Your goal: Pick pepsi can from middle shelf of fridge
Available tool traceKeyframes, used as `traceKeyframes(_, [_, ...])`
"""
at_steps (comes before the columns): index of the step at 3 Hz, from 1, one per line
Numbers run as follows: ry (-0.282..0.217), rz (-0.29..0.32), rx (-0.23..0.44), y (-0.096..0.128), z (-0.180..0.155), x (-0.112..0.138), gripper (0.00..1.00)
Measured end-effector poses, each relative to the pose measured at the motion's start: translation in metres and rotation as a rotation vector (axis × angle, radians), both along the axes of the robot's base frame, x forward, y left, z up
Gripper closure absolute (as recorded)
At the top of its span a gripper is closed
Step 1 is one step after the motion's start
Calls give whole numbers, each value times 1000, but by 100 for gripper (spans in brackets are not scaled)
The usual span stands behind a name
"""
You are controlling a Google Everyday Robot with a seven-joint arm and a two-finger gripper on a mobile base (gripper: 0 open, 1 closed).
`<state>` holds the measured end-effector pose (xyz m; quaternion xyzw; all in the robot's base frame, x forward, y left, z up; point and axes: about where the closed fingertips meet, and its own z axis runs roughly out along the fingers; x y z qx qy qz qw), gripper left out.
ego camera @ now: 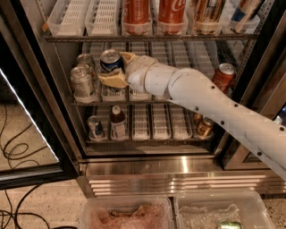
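Observation:
The fridge [147, 165] stands open with three wire shelves. Above the middle shelf [147, 102], over a white lane near the left, is the blue pepsi can [110, 61] with a silver top. My gripper [115, 68] on the white arm [201, 98] reaches in from the right. Its tan fingers [114, 79] wrap around the pepsi can, one above and one below, and are shut on it. The can's lower part is hidden behind the fingers.
Two pale silver-green cans [83, 80] stand left of the pepsi can. A red cola can [223, 77] is at the shelf's right end. Red cans stand on the top shelf. A small bottle [118, 123] and cans sit below. Two plastic bins [174, 214] lie on the floor.

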<state>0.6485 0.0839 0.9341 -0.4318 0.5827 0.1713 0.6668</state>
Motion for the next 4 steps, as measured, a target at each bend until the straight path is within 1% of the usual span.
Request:
traceKeyframes(1, [93, 99, -3, -2, 6, -24, 100])
traceKeyframes(2, [228, 210, -38, 9, -6, -74, 100])
traceKeyframes(3, [341, 264, -54, 22, -19, -139, 100])
traceKeyframes(4, [375, 263, -75, 20, -41, -157, 100])
